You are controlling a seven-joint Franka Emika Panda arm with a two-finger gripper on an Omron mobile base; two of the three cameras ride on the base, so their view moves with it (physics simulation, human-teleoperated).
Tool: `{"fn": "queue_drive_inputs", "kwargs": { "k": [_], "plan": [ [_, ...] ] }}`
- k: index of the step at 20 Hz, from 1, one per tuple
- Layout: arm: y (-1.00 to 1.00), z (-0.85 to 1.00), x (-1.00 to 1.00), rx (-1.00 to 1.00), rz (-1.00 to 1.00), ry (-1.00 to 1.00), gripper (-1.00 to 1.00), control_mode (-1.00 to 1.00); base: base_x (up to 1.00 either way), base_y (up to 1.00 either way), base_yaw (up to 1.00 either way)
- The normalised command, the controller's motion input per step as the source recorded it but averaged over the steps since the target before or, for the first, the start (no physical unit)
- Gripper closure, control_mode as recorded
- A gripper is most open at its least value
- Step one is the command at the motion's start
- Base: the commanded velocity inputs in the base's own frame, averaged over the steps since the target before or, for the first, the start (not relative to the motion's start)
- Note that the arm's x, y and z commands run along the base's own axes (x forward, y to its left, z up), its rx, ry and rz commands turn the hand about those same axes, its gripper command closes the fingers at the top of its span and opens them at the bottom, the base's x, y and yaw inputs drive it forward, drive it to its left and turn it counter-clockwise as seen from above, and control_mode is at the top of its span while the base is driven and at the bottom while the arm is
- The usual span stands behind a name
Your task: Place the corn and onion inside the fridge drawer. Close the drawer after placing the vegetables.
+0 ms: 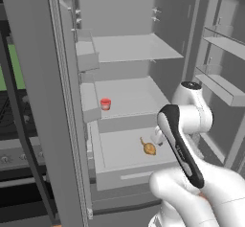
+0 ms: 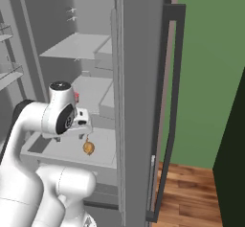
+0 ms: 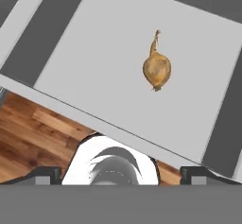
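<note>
The orange-brown onion (image 1: 149, 147) (image 2: 88, 148) (image 3: 157, 68) lies on the floor of the pulled-out fridge drawer (image 1: 125, 175) (image 2: 103, 144) (image 3: 94, 72), right of its middle, stem tip pointing toward the fridge's back. My gripper (image 1: 158, 138) (image 2: 86, 134) (image 3: 120, 173) hangs open just above the drawer, close over the onion and apart from it, with nothing between its fingers. In the hand view the fingertips (image 3: 45, 174) stand wide apart at the bottom corners. The corn is out of view.
A small red cup (image 1: 105, 104) stands on the flat grey shelf (image 1: 129, 96) above the drawer. The fridge's doors stand open on both sides, the right one with shelf bins (image 1: 221, 87). Wooden floor (image 3: 33, 133) lies below the drawer front.
</note>
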Motion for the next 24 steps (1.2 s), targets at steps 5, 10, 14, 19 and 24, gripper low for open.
{"fn": "queue_drive_inputs", "kwargs": {
  "k": [5, 10, 14, 19, 24],
  "plan": [
    [0.02, -0.02, 0.0, -0.02, 0.0, 0.0, -1.0, -1.0, 0.0, 0.0, 0.0],
    [0.1, -0.06, -0.11, -0.05, 0.0, 0.0, -1.0, 1.0, -0.14, 0.0, 0.0],
    [0.0, 0.0, 0.0, 0.0, 0.0, 0.0, -1.0, 1.0, -0.99, 0.0, 0.0],
    [0.0, 0.0, 0.0, 0.0, 0.0, 0.0, -1.0, 1.0, -1.0, 0.03, 0.01],
    [0.0, 0.0, 0.0, 0.0, 0.0, 0.0, -1.0, 1.0, -1.0, 0.6, 0.07]
  ]
}}
